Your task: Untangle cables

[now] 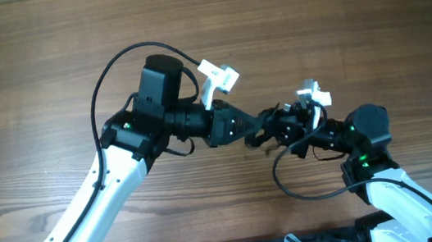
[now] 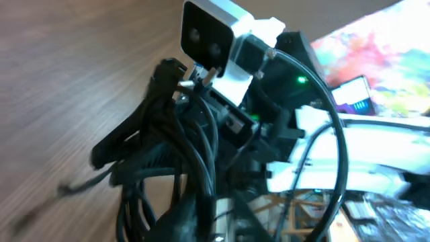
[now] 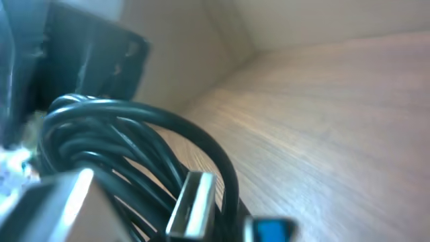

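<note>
The cables [image 1: 277,132] are a small knotted bundle of thin black cords, held above the table between my two grippers. My left gripper [image 1: 259,125] comes from the left and is slightly open at the bundle. My right gripper [image 1: 294,128] comes from the right and is shut on its other side. In the left wrist view the cords [image 2: 168,154] hang in loops in front of my left gripper [image 2: 201,215], and one thin strand [image 2: 74,188] trails to the table. In the right wrist view coiled cords [image 3: 114,134] fill the left side, with a silver USB plug [image 3: 191,205] and a blue-tipped plug [image 3: 269,230].
Thicker black arm cables [image 1: 110,68] loop off the left arm and below the right arm [image 1: 307,192]. The right arm's white camera mount [image 2: 222,40] sits just behind the bundle. The wooden table [image 1: 350,5] stretches out all around.
</note>
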You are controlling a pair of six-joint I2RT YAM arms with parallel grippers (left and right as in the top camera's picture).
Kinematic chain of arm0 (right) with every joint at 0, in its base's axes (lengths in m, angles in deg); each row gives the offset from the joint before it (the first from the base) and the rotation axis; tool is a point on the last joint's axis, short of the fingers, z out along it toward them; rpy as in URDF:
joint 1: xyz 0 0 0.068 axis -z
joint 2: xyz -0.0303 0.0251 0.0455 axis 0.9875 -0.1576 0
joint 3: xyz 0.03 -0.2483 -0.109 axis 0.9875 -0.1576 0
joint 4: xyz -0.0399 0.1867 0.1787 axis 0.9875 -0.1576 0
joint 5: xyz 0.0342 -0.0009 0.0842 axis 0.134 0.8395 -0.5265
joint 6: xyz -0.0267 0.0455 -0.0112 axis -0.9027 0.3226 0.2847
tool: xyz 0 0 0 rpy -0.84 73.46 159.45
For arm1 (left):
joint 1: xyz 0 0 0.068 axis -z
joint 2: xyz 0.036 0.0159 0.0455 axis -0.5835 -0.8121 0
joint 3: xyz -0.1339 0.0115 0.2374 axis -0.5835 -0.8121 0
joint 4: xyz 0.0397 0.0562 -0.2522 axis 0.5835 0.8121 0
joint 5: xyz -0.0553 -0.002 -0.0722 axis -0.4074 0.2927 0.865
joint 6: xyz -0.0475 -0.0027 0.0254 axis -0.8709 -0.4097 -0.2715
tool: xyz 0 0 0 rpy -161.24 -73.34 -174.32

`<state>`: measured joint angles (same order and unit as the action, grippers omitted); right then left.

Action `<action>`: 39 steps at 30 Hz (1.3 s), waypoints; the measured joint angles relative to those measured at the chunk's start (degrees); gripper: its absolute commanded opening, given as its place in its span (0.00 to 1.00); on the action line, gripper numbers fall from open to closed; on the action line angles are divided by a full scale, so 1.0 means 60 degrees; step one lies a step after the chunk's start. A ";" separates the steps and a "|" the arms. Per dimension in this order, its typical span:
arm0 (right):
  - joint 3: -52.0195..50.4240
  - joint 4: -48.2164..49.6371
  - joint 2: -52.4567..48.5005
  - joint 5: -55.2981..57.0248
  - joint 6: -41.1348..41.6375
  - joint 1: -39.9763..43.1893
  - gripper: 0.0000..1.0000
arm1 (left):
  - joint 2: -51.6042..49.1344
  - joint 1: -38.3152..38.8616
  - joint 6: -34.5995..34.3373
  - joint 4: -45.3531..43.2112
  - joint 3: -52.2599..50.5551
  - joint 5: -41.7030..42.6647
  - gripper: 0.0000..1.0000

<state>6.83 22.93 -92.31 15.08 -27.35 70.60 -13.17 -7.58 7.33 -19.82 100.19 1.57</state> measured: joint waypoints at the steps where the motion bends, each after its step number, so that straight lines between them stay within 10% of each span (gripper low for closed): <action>1: -0.0025 -0.0237 -0.0004 0.0412 0.0506 0.0007 0.04 | 0.0011 0.0000 0.0025 -0.0004 0.0004 -0.0375 1.00; 10: -0.0040 -0.0532 -0.0018 0.1956 0.5264 0.0025 0.04 | 0.0011 0.0226 -0.0251 0.0080 0.0011 -0.2852 1.00; 13: -0.0040 -0.0594 -0.0018 0.1993 0.6237 0.0025 0.05 | -0.0382 0.0641 -0.1898 -0.0182 0.0015 -0.4211 1.00; 19: -0.0040 -0.0943 -0.0018 0.2004 0.6765 0.0025 0.05 | -0.1647 0.1643 -0.4849 -0.2171 0.0033 -0.5858 0.18; 21: -0.0047 -0.1115 -0.0025 0.2036 0.6838 0.0025 0.08 | -0.1869 0.1818 -0.5803 -0.2182 0.0040 -0.6601 0.09; 27: -0.0044 -0.1162 -0.0044 0.2262 0.6907 0.0069 0.98 | -0.1949 0.1858 -0.7005 -0.2116 0.0036 -0.7541 0.04; 39: -0.0040 -0.1974 -0.0044 0.2306 0.2743 0.0302 0.95 | -0.1945 0.0466 -0.4969 -0.1796 0.0036 -0.6991 0.04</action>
<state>6.59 11.08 -92.57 28.91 -10.89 72.42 -24.84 -4.78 -22.48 -30.60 100.41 -40.37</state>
